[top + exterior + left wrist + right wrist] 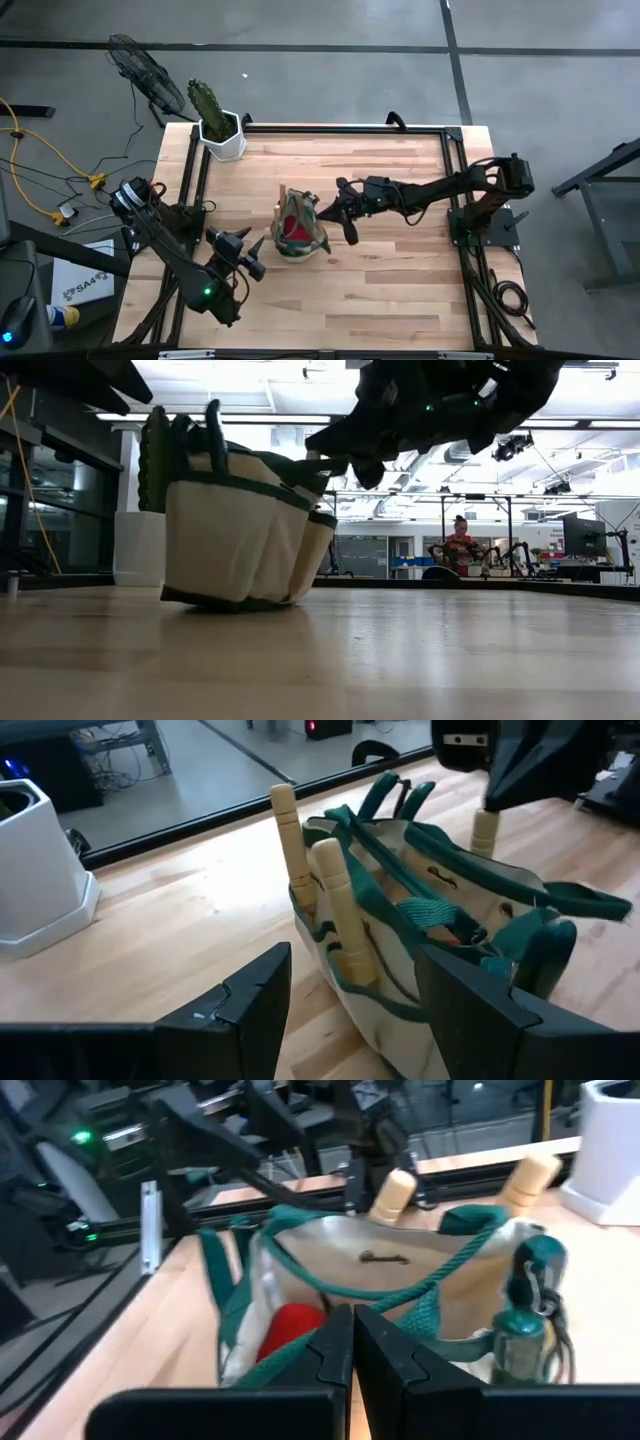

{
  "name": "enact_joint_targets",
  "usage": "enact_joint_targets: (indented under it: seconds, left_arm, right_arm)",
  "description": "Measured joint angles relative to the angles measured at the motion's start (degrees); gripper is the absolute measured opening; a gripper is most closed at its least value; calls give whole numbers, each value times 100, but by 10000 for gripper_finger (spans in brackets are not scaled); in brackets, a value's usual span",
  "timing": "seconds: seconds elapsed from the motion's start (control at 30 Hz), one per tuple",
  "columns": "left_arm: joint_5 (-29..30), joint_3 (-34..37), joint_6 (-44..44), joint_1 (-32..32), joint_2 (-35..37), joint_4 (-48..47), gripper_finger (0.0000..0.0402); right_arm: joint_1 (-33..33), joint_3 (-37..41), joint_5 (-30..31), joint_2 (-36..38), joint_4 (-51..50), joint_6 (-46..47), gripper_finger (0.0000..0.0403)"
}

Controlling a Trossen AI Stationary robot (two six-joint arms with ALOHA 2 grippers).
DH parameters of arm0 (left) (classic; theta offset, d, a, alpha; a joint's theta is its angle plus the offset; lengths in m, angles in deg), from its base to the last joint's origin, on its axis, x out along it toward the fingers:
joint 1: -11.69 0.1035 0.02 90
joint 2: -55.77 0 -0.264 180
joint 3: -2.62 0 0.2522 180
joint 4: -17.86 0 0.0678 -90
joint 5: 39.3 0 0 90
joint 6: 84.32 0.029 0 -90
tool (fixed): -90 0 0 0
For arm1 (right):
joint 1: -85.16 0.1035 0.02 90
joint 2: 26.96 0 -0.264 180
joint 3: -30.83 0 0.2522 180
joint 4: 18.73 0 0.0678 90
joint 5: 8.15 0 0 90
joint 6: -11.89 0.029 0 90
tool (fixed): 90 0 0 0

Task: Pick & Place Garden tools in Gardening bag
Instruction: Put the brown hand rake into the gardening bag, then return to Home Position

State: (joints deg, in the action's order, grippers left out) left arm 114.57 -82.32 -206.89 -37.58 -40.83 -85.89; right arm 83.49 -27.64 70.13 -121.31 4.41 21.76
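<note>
1. Gardening bag [297, 228] lies on table [400, 290] between both claws, holding wooden tool handles [335, 905] and a red piece [290, 1330].
2. Left gripper [243, 255]: fingers apart, empty, just beside bag.
3. Right gripper [346, 222]: fingers together, empty, just beside bag's opposite side.
4. White cactus pot [224, 135] stands well apart from both.

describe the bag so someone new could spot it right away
Start at the wooden table; the bag sits near its middle, between the two grippers. It is tan fabric with green trim, wooden handles sticking out, unlike the white cactus pot at the corner.
</note>
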Motion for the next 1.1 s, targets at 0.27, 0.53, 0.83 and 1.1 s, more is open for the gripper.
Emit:
enact_joint_targets:
  seconds: [0.27,0.53,0.83,1.1]
  left_arm:
    - [130,64,216,-26,104,2,206]
    - [642,1283,-159,-25,1119,-2,206]
    - [1293,2737,-373,-262,2393,245,206]
    - [2206,3747,-377,-357,3292,596,206]
  right_arm:
    - [84,13,78,123,-60,38,4]
    - [84,17,134,1018,-671,-107,4]
    - [84,15,818,2405,-3670,-589,4]
    - [47,1291,1272,4017,-3898,-674,4]
